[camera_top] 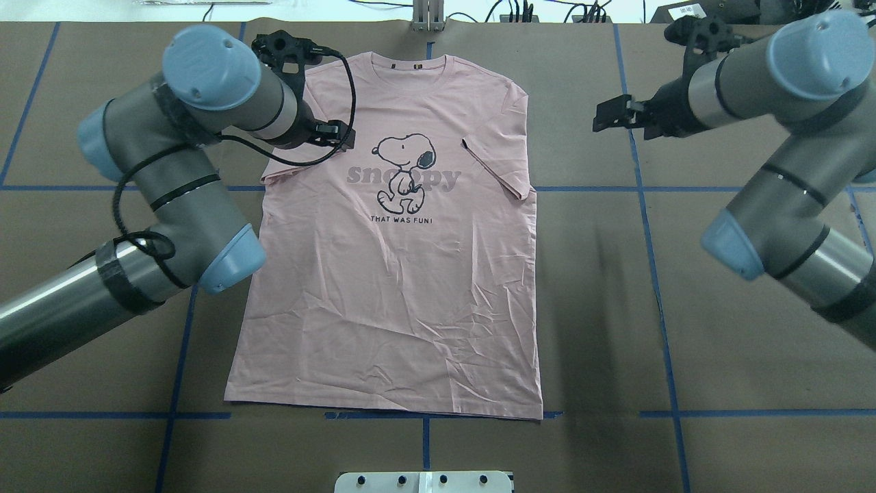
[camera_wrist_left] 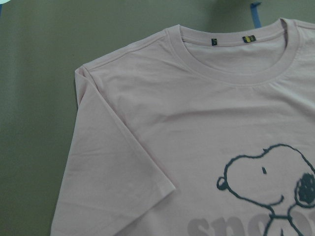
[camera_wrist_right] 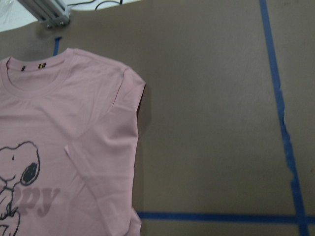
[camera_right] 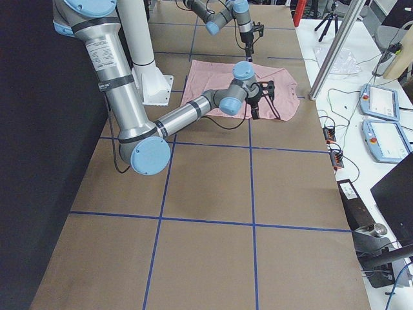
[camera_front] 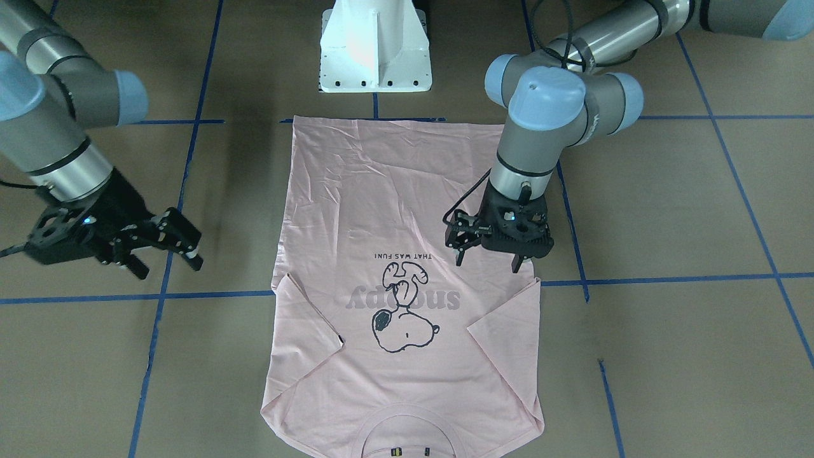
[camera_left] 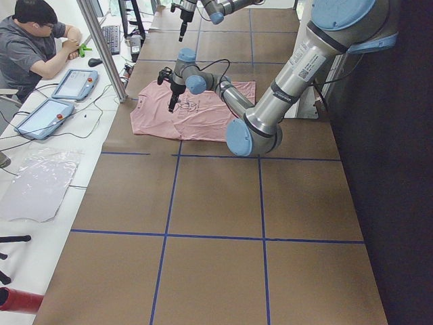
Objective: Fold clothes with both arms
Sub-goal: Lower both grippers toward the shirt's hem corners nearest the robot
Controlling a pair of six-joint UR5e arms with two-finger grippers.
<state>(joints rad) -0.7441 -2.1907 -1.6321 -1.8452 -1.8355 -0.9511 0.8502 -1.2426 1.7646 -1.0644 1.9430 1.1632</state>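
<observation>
The grey metal left arm point(camera_front: 528, 143) and right arm point(camera_front: 57, 159) are hovering, jaws open, to grasp the flat pale pink cotton T-shirt point(camera_front: 381, 191).

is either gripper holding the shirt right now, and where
Nothing is held. The left gripper hangs open above the T-shirt; the right gripper is open, off to its side.
</observation>
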